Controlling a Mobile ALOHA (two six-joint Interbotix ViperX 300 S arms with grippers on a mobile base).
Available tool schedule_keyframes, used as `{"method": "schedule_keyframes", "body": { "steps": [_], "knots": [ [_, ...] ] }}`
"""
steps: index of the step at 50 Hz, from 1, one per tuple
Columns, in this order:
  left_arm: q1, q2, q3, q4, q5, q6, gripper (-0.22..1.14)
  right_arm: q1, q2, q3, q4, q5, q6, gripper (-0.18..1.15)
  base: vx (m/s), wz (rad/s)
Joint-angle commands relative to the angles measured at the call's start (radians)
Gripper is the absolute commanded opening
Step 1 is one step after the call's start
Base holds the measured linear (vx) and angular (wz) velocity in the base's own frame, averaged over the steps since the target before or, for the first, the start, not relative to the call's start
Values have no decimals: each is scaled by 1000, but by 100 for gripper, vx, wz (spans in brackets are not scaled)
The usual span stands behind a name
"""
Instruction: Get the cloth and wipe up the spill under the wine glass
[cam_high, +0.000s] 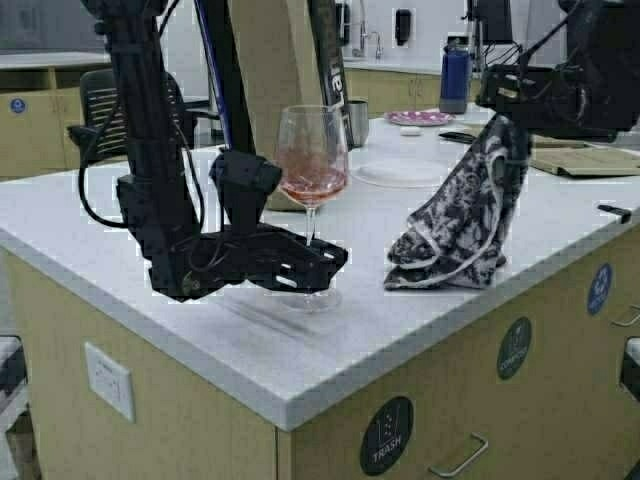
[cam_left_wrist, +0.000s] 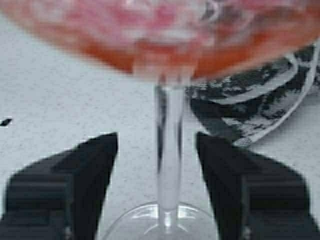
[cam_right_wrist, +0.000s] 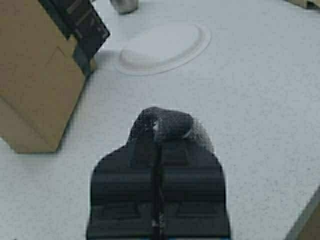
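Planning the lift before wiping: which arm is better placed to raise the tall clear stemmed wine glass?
Left. The left end effector already straddles the pink-tinted stemmed wine glass at its stem, fingers open either side. The right end effector is shut on the leaf-print cloth.

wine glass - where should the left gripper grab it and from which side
Grip the wine glass by its thin upright stem, low, coming in level from the robot's left. The left gripper is already open astride it; the bowl is too wide, the foot too flat.
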Motion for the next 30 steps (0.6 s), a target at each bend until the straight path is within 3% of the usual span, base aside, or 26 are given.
{"method": "schedule_keyframes", "body": {
  "steps": [1,15,30],
  "knots": [
    [-5,-49,66,-29,-91,5,91,-2,-43,11,-2,-26,3,6,0,0],
    [-5,-160,385,-54,-307,6,91,5,-152,132,-5,-41,0,6,0,0],
    [-6,-376,644,-130,-313,-2,91,28,-327,215,-94,83,-5,6,0,0]
  ]
}}
